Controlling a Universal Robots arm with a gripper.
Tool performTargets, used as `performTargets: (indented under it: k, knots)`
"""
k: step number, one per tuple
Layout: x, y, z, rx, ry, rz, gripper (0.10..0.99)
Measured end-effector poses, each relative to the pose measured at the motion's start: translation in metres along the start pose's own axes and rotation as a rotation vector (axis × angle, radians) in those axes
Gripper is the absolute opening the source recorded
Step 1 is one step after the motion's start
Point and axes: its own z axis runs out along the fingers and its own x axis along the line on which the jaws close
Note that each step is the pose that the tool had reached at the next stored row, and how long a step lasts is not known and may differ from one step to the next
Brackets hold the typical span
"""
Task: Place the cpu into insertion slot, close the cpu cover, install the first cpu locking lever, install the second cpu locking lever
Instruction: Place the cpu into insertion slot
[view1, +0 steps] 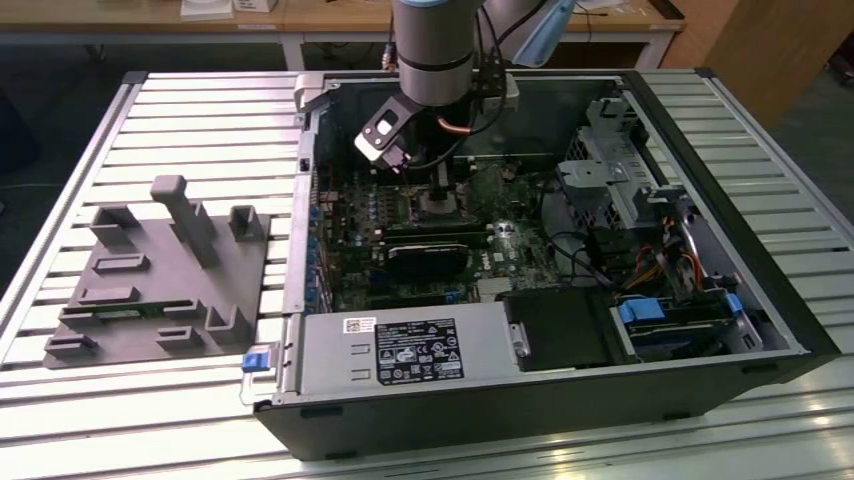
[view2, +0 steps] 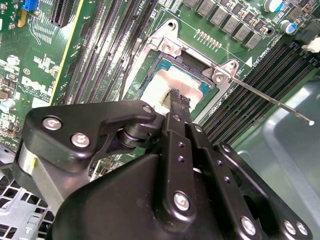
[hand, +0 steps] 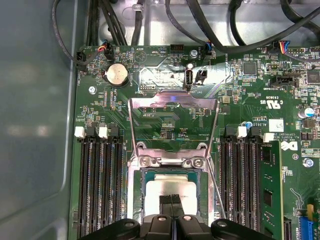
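Black gripper (hand: 172, 199), its two fingers closed together and grasping nothing, tips resting on the one small square cpu (hand: 167, 182) with its dull silver-tan top. It lies flat in the single silvery-rimmed insertion slot (hand: 134, 197). One thin silvery cpu cover (hand: 172, 99) stands swung open; one thin metal lever rod (view2: 270, 100) juts aside.

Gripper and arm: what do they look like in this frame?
The arm is a silver-grey cylinder with a black band and a light-blue joint cap. The gripper is matte black: hinged link bars with silver screws, tapering to two slim fingers.
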Motion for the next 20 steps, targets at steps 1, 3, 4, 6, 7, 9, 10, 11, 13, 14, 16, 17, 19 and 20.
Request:
performTargets:
  k: [1,3,4,6,7,9,10,11,13,14,16,17,19,20]
  knots:
    - [0.0000,0.0000,0.0003,0.000,0.0000,0.000,0.106]
    - [-0.0001,-0.0001,0.0016,0.000,0.0000,0.000,0.106]
    - [-0.0001,-0.0002,0.0025,0.000,0.0001,0.000,0.106]
    - [-0.0002,-0.0003,0.0039,0.000,0.0002,0.000,0.106]
    - [-0.0002,-0.0004,0.0043,0.000,0.0001,0.000,0.106]
    - [-0.0002,-0.0004,0.0050,0.000,0.0000,0.000,0.106]
    - [-0.0002,-0.0005,0.0054,0.000,0.0000,0.001,0.106]
    - [-0.0002,-0.0005,0.0059,0.000,-0.0001,0.003,0.106]
    - [-0.0003,-0.0006,0.0067,0.000,-0.0007,0.008,0.106]
    - [-0.0003,-0.0007,0.0069,0.000,-0.0010,0.010,0.106]
    - [-0.0004,-0.0007,0.0073,0.000,-0.0011,0.012,0.106]
    - [-0.0003,-0.0007,0.0077,-0.001,-0.0009,0.013,0.106]
    - [-0.0004,-0.0008,0.0084,-0.001,-0.0013,0.015,0.106]
    - [-0.0004,-0.0008,0.0085,-0.001,-0.0015,0.015,0.106]
